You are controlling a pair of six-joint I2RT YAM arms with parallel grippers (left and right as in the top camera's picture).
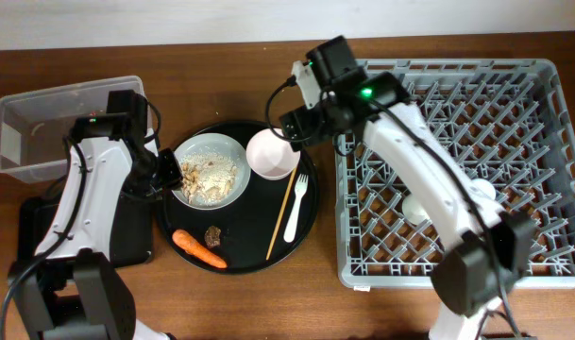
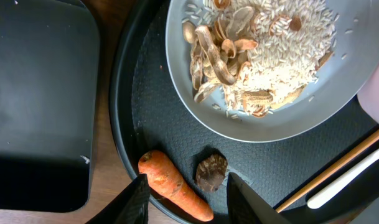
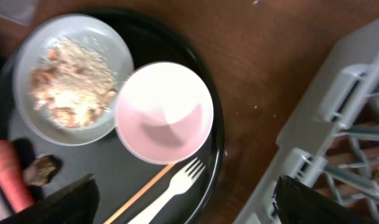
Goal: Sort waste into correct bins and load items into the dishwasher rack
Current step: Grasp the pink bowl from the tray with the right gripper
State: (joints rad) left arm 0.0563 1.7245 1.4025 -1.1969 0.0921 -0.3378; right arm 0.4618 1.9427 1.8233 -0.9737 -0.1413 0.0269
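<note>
Left jaws part open above carrot (image 2: 175, 188) and brown lump (image 2: 211, 172); right jaws spread wide; fork (image 2: 348, 180) partly cut off.

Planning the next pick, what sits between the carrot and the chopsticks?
The small dark brown lump, on the round black tray beside the carrot; clearest in the left wrist view.

Rice-covered plate (image 1: 212, 140) beside empty pink bowl (image 1: 271, 154); carrot (image 1: 198, 248) lies flat nearby.

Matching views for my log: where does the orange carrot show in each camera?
Overhead: orange carrot lower left of centre, on the round black tray.
Left wrist: carrot at bottom, left of centre.
Right wrist: carrot at lower left edge, cut off.
Shared landmark: small dark brown lump beside it.
</note>
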